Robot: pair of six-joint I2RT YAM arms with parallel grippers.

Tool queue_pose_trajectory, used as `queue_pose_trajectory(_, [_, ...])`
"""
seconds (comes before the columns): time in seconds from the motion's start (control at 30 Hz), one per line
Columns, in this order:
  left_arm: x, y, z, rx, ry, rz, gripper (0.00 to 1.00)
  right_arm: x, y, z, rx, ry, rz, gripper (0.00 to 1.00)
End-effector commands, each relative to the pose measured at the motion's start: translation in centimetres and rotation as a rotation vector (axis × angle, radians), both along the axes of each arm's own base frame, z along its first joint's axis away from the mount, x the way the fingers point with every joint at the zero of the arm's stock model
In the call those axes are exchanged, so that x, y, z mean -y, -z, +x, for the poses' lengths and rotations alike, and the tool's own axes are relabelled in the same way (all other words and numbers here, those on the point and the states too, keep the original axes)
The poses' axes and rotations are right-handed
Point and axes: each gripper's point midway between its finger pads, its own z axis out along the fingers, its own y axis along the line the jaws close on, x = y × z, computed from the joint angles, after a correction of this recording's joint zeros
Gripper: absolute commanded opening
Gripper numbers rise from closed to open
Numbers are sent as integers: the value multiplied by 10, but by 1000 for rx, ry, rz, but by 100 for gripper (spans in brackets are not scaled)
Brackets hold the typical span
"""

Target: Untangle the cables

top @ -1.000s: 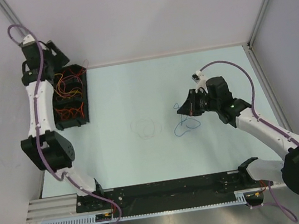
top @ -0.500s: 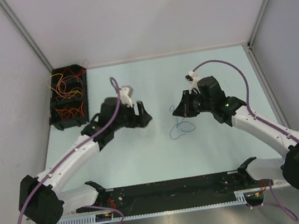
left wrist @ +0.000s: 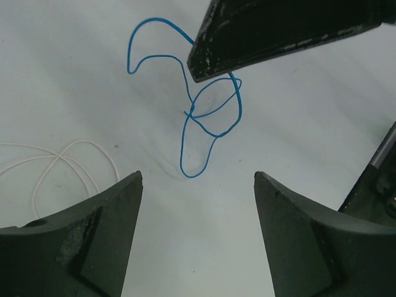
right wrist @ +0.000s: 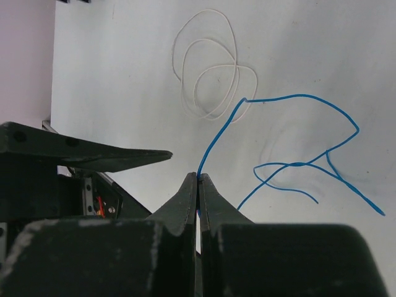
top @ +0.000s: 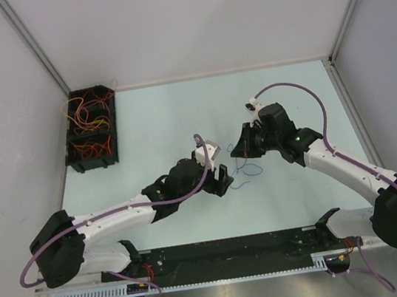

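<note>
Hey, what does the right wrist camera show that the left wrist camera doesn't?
Only the right wrist view: the right gripper up close, jaws shut on the end of the blue cable, and the whole coil of the white cable. Only the left wrist view: the left gripper up close, jaws open and holding nothing, with just one edge of the white cable in view. Both: the blue cable looping across itself on the table, close to the white one.

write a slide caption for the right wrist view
The right gripper pinches one end of the blue cable, the pale cable coiled on the table beyond
</note>
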Motion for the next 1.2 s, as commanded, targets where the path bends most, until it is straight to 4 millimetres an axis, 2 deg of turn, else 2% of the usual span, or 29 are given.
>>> queue_pose_trajectory(0.0, [22,-2,6,116,14,-32,77,-6,-17,3,15,-2,29,0])
queue_pose_trajectory(0.1, [29,5,8,132,8,-15,76,-6,-20,3,18,-5,29,0])
queue_pose_trajectory(0.13, [32,14,8,126,9,7,75,-6,-21,3,19,-2,29,0])
queue_pose_trajectory(0.4, [51,22,11,154,29,-5,72,-8,-21,4,16,-9,29,0])
queue_pose_trajectory(0.47, [58,25,11,156,33,-8,67,-9,-20,4,12,-9,28,0])
queue_pose_trajectory(0.53, [65,24,11,158,36,-24,57,-10,-19,3,10,-14,28,0])
queue_pose_trajectory(0.67, [72,38,16,157,13,5,51,-10,-20,2,8,-16,29,0])
queue_pose_trajectory(0.83, [82,37,20,174,-2,-37,38,-10,-19,0,4,-22,29,0])
queue_pose_trajectory(0.9, [84,44,24,174,-23,-21,26,-10,-20,-1,6,-25,28,0])
queue_pose_trajectory(0.93, [87,42,25,177,-26,-28,1,-10,-19,0,3,-23,27,0])
queue_pose_trajectory(1.07, [86,31,25,192,-51,-60,0,-7,-16,-1,0,-23,13,0])
queue_pose_trajectory(1.17, [77,27,29,180,-103,-19,0,-5,-16,2,3,-17,10,0])
